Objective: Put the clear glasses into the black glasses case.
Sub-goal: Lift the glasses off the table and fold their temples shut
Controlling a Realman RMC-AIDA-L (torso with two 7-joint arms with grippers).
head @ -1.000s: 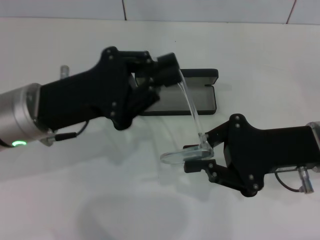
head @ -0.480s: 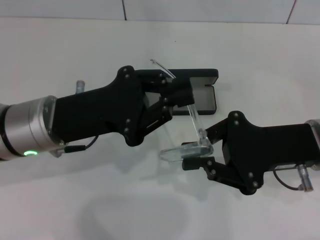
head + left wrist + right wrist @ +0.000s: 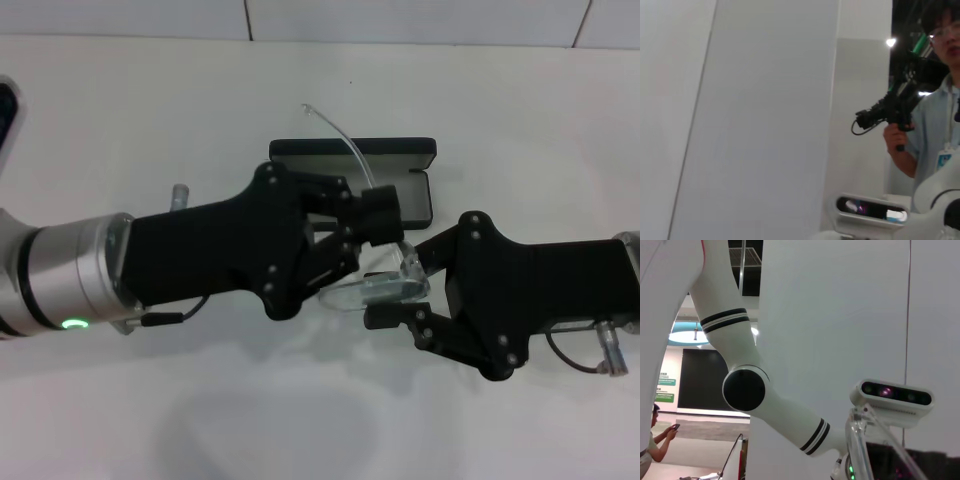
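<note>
Over the last second our left gripper (image 3: pixel 385 225) has swept rightward and nearer, from beside the far-left end of the black glasses case (image 3: pixel 400 170) to the space just in front of it, and it now sits right against the clear glasses (image 3: pixel 375 288). Our right gripper (image 3: pixel 395 292) has barely shifted, only drawing slightly farther and to the left.

We see the right gripper pinching the front of the glasses, one finger above and one below the lens, holding them in the air on the near side of the case. One clear temple arm rises from the frame, passes the left fingertips (image 3: pixel 380 215) and curves away over the open case, its tip ending past the far edge. We cannot tell whether the left gripper's fingers are closed on that arm or merely resting beside it, as they overlap the plastic.

The case lies open on the white table (image 3: pixel 150 110), grey lining up, toward the far side of the scene. The glasses are not inside it.

In the right wrist view, part of the clear frame (image 3: pixel 857 440) shows close up.
</note>
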